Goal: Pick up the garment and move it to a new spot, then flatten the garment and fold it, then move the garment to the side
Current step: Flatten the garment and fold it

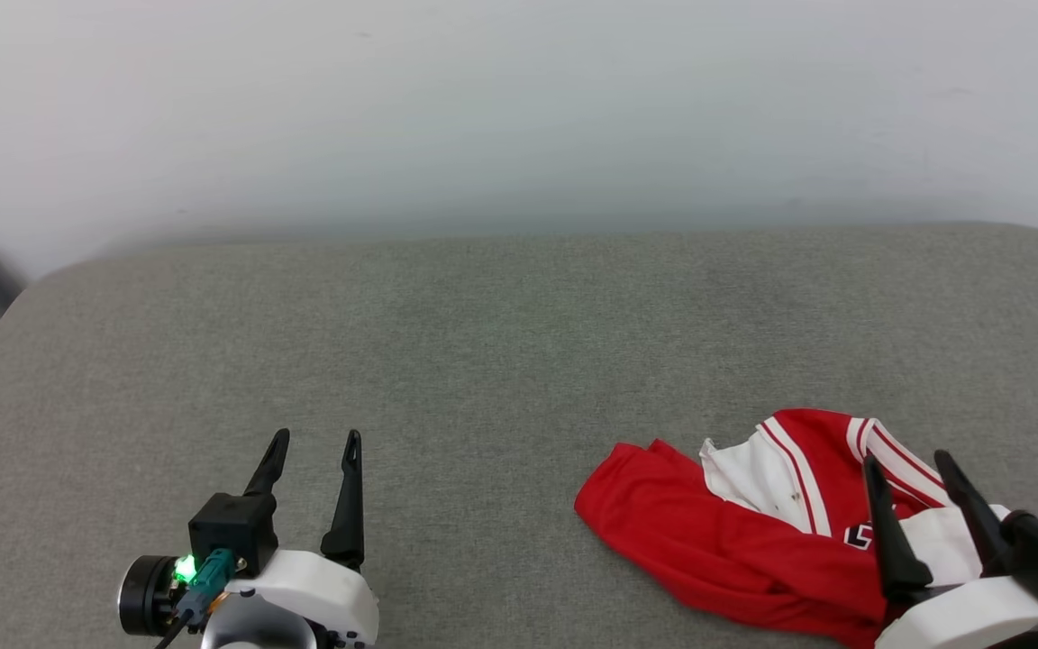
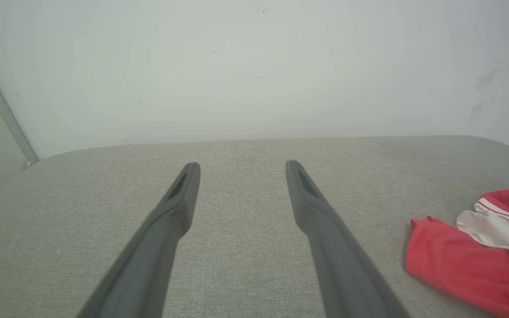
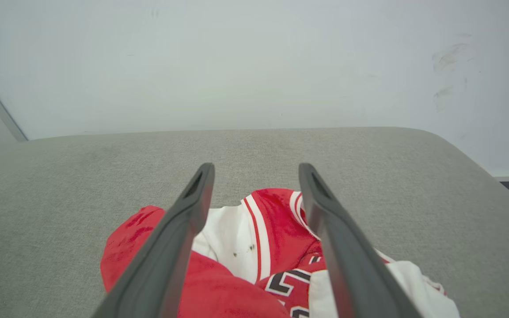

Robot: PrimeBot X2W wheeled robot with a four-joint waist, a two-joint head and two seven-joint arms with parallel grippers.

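The crumpled jersey-style cloth garment (image 1: 717, 541) is bright red, with white sleeve panels, red-and-white striped trim and black lettering outlined in white. The soft upholstered surface (image 1: 483, 342) is light grey woven fabric with a fine heathered fleck. The plain wall (image 1: 519, 108) is pale greyish white with a few faint smudges. The left gripper (image 1: 316, 437) and right gripper (image 1: 906, 458) have matt black fingers (image 1: 345, 505) on white housings. A green light (image 1: 184, 568) glows beside a teal connector (image 1: 213, 570) on the left one.
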